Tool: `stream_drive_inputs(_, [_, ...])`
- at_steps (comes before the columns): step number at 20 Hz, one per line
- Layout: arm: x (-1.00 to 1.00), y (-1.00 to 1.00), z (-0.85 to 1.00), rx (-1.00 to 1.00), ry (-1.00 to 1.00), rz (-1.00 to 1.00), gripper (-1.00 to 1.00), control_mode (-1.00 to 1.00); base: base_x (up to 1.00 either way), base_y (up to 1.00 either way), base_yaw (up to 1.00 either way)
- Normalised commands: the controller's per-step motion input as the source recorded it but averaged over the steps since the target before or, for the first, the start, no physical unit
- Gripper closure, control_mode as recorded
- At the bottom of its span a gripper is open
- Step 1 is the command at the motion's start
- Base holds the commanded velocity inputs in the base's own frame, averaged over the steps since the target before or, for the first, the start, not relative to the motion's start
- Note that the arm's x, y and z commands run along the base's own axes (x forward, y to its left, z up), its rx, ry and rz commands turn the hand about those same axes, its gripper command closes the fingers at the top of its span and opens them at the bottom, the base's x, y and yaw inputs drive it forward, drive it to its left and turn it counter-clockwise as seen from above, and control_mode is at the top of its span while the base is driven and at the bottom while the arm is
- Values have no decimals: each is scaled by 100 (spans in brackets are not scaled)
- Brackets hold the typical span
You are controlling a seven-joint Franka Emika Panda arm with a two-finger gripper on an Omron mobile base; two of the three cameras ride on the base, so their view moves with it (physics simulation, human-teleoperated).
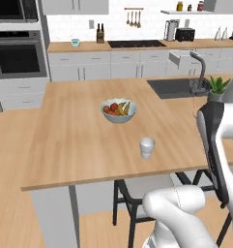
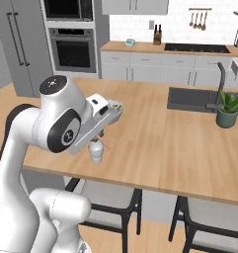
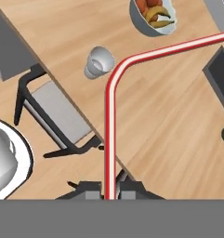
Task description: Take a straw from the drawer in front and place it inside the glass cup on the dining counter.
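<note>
My gripper (image 3: pixel 110 191) is shut on the lower end of the red-pink straw (image 3: pixel 108 121), which runs straight up the hand view, bends, and reaches off to the right. The glass cup (image 3: pixel 98 62) stands upright on the dining counter (image 3: pixel 146 116), a little left of the straw's bend and apart from it. In the right base view, my gripper (image 2: pixel 101 134) only seems to hang just above the glass cup (image 2: pixel 96 152) near the counter's front edge, with the straw (image 2: pixel 106 144) slanting beside the rim. In the left base view the glass cup (image 1: pixel 147 147) sits on the dining counter (image 1: pixel 74 140). A drawer (image 1: pixel 178 58) stands pulled out at the far cabinets.
A white bowl of fruit (image 1: pixel 119 110) sits behind the cup. A sink (image 1: pixel 173 87) with a tap and a potted plant (image 2: pixel 229 111) take up the counter's right part. Dark chairs (image 3: pixel 53 116) stand under the front edge.
</note>
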Motion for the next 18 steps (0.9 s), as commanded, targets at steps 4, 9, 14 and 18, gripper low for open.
stream_drive_inputs(4, [14,20,4,12,-19,8,100,-100,0,0,0])
stream_drive_inputs(9, [11,42,2,19,-18,19,100,-100,0,0,0])
stream_drive_inputs(14, [1,39,0,19,-10,20,100,-100,0,0,0])
stream_drive_inputs(18, [28,10,1,23,-1,25,100,-100,0,0,0])
